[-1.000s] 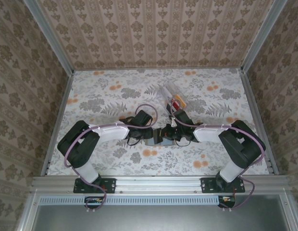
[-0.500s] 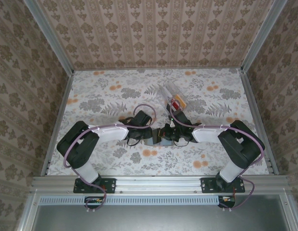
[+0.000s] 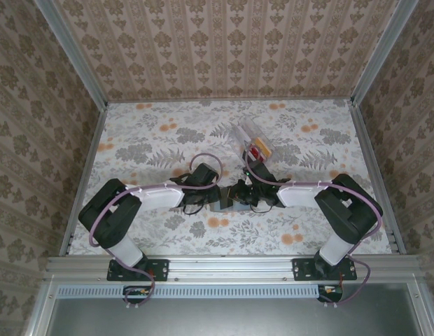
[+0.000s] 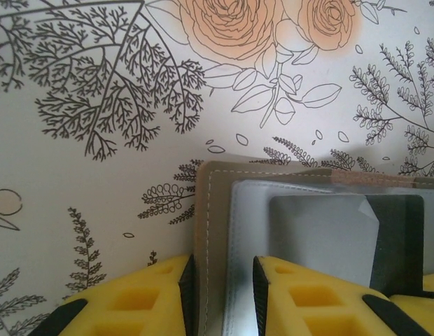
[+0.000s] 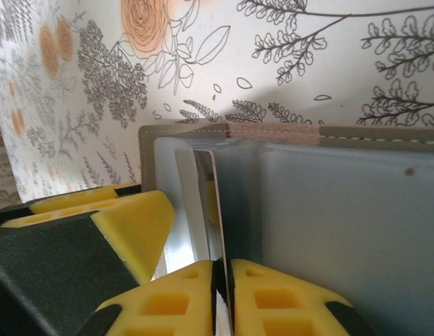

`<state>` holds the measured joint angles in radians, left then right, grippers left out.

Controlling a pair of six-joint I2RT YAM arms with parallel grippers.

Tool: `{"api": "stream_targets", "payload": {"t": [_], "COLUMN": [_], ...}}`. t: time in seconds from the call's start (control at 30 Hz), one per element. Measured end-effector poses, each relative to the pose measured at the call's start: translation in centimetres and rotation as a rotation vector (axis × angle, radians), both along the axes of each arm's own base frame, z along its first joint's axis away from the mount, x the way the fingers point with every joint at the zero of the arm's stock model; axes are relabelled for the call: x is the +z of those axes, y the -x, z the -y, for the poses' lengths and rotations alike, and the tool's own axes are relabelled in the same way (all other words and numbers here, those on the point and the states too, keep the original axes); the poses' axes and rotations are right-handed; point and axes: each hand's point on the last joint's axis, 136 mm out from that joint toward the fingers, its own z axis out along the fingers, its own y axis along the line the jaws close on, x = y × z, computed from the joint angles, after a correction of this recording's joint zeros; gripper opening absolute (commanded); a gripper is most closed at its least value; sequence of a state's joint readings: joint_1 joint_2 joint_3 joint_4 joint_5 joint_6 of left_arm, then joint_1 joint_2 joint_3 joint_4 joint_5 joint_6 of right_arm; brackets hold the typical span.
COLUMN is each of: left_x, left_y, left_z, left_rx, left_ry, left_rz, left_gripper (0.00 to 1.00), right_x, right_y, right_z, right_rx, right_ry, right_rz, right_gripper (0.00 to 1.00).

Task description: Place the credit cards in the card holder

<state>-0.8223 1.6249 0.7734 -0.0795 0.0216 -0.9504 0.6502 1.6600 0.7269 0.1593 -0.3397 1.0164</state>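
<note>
the flat grey-taupe stitched folding card holder point(image 4: 215, 210) lies open on the floral-printed table point(image 3: 147, 140), near the front between the two arms. the left gripper point(image 4: 221, 276) is part open over the edge of the holder's outer panel, probably to pin it down so it cannot slide while a card is pushed in. the right gripper point(image 5: 222, 273) pinches a thin rectangular plastic credit card point(image 5: 211, 203), seen edge-on. the card's far end is at the holder's translucent sleeve, lined up to slip inside. red and orange-yellow cards point(image 3: 257, 150) wait in the clear plastic box point(image 3: 245, 136) farther back.
</note>
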Motion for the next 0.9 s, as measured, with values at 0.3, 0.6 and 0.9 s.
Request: {"api": "stream_targets", "payload": {"t": [0.3, 0.6, 0.9], "left_x": [0.0, 0.0, 0.1], "left_y": [0.0, 0.0, -0.1], "left_z": [0.0, 0.0, 0.0], "left_rx": [0.001, 0.001, 0.001], "left_ry": [0.001, 0.006, 0.008], "left_rz": [0.001, -0.003, -0.002], "left_gripper": [0.29, 0.3, 0.31], "right_x": [-0.3, -0.5, -0.6], "right_y": [0.5, 0.4, 0.6], "right_z": [1.1, 0.9, 0.2], "right_rx": [0.016, 0.035, 0.055], "right_ry": [0.107, 0.117, 0.113], "right_rz": [-0.011, -0.015, -0.024], "right_gripper": [0.25, 0.16, 0.19]}}
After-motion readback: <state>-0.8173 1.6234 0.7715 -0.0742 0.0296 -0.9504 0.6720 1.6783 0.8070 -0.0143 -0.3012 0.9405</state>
